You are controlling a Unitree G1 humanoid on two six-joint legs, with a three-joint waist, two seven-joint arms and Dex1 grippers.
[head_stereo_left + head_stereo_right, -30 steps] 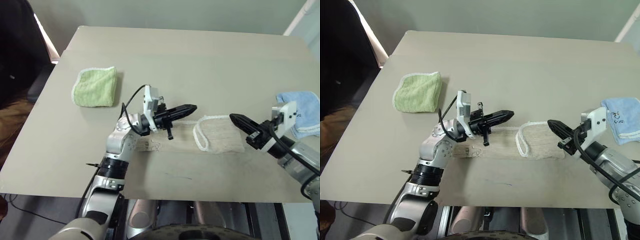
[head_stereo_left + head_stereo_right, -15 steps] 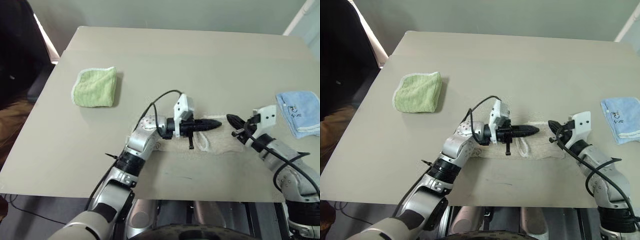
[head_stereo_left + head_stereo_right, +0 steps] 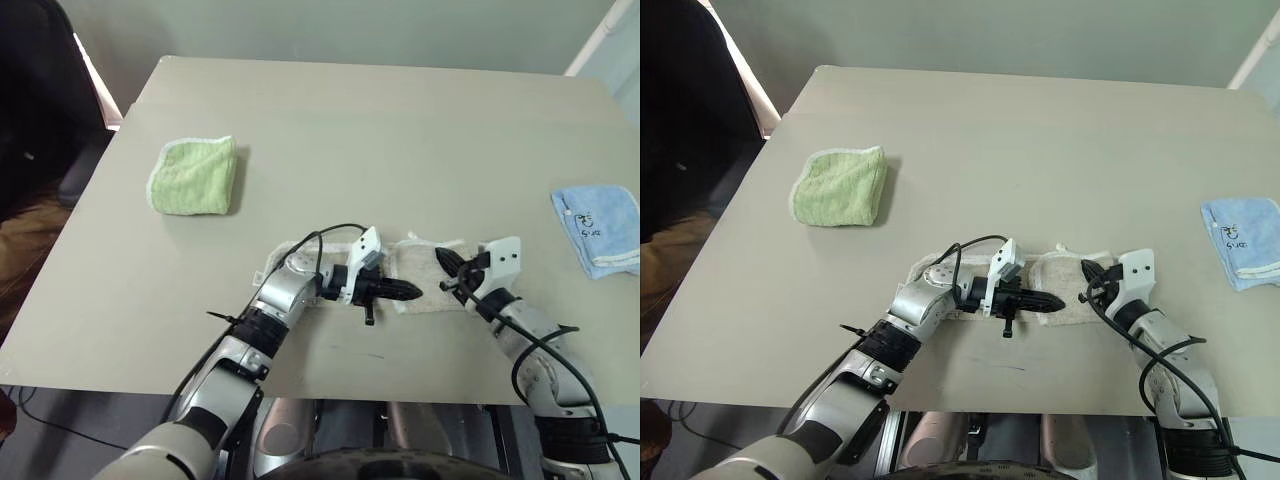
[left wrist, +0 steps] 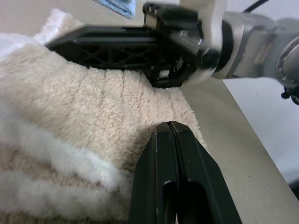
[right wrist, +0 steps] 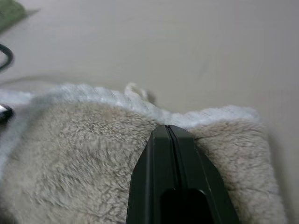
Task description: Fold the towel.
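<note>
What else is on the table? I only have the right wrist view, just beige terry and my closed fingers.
Observer: A folded light green towel lies at the table's far left, well apart from the beige towel.
Operator: Anything on the right?
Observer: A light blue towel sits near the right edge of the table, also apart.
Operator: Where is the other arm?
Observer: The left gripper is shut and lies over the beige towel's middle, pointing toward the right gripper, which is shut over the towel's right part.
</note>
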